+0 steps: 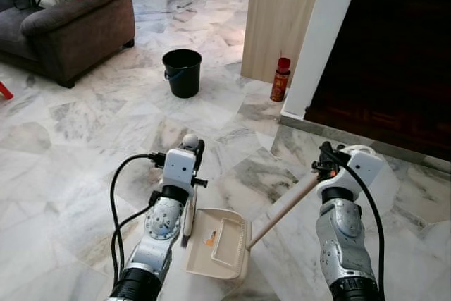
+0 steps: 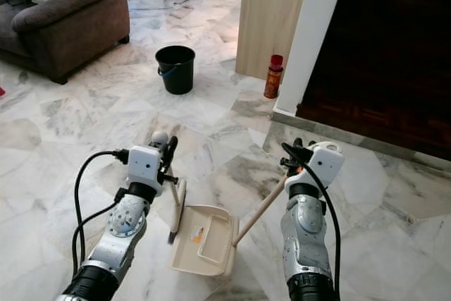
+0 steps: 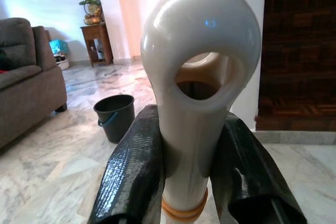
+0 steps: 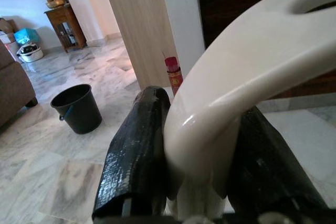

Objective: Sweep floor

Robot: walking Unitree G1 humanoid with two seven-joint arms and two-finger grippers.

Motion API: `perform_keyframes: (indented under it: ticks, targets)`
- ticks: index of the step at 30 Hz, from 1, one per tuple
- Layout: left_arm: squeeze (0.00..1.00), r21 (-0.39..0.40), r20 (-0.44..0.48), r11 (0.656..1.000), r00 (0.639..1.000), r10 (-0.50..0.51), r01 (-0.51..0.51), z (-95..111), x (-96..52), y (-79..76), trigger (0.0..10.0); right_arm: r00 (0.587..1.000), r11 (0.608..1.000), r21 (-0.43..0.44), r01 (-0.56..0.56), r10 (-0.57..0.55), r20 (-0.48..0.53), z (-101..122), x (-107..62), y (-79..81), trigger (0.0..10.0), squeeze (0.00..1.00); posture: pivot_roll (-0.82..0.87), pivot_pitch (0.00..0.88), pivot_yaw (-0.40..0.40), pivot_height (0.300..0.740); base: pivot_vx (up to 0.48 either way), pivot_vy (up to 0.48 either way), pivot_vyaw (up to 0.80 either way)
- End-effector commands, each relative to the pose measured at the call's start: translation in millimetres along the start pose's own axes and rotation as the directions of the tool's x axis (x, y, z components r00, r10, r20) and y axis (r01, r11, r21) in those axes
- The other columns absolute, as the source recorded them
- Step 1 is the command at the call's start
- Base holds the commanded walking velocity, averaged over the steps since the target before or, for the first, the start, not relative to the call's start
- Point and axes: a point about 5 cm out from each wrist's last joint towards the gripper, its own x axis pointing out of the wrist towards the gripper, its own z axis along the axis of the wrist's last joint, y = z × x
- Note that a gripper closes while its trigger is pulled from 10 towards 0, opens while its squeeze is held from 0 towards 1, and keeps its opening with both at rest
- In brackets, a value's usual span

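Observation:
A cream dustpan (image 1: 227, 246) lies on the marble floor between my arms, with a small orange scrap (image 1: 210, 239) inside it. My left gripper (image 1: 195, 149) is shut on the cream brush handle (image 3: 197, 61), whose looped end sticks up between the black fingers (image 3: 131, 171). The brush (image 1: 187, 220) hangs down to the pan's left edge. My right gripper (image 1: 327, 160) is shut on the white grip (image 4: 247, 56) of the dustpan's long handle (image 1: 282, 209), which slants down to the pan.
A black bucket (image 1: 182, 72) stands on the floor ahead. A grey sofa (image 1: 70, 22) is at the far left. A red can (image 1: 280, 80) stands by a wooden panel (image 1: 282, 12) and white pillar (image 1: 320, 40). Dark raised flooring (image 1: 387, 82) lies to the right.

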Motion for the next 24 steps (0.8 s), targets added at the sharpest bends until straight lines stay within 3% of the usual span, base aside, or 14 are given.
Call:
perform_keyframes:
  ticks: [1, 7, 17, 24]
  targets:
    - [0.0, -0.018, 0.064, 1.0, 0.998, 0.005, -0.004, 13.4, 4.8, 1.3, 10.0, 0.997, 0.999, 0.031, -0.012, 0.01, 0.082, 16.1, 3.8, 4.9, 10.0, 0.0, -0.02, 0.0, -0.024, 0.74, 0.0, 0.0, 0.0]
    - [0.0, -0.021, 0.062, 1.0, 0.998, -0.002, 0.003, 13.5, 5.3, -0.3, 10.0, 0.997, 0.998, 0.06, -0.007, 0.002, 0.077, 16.1, 4.4, 4.4, 10.0, 0.0, -0.02, 0.0, -0.024, 0.74, 0.0, 0.0, 0.0]
    - [0.0, -0.019, 0.065, 1.0, 0.998, -0.015, 0.016, 13.6, 6.2, -1.1, 10.0, 0.997, 0.999, 0.037, -0.022, 0.019, 0.076, 15.6, 4.7, 5.8, 10.0, 0.0, -0.02, 0.0, -0.023, 0.74, 0.0, 0.0, 0.0]
    - [0.0, -0.016, 0.065, 1.0, 0.998, -0.021, 0.022, 13.6, 5.5, -1.5, 10.0, 0.996, 0.999, 0.022, -0.045, 0.043, 0.074, 14.5, 4.4, 10.5, 10.0, 0.0, -0.02, 0.0, -0.025, 0.74, 0.247, 0.0, 0.75]
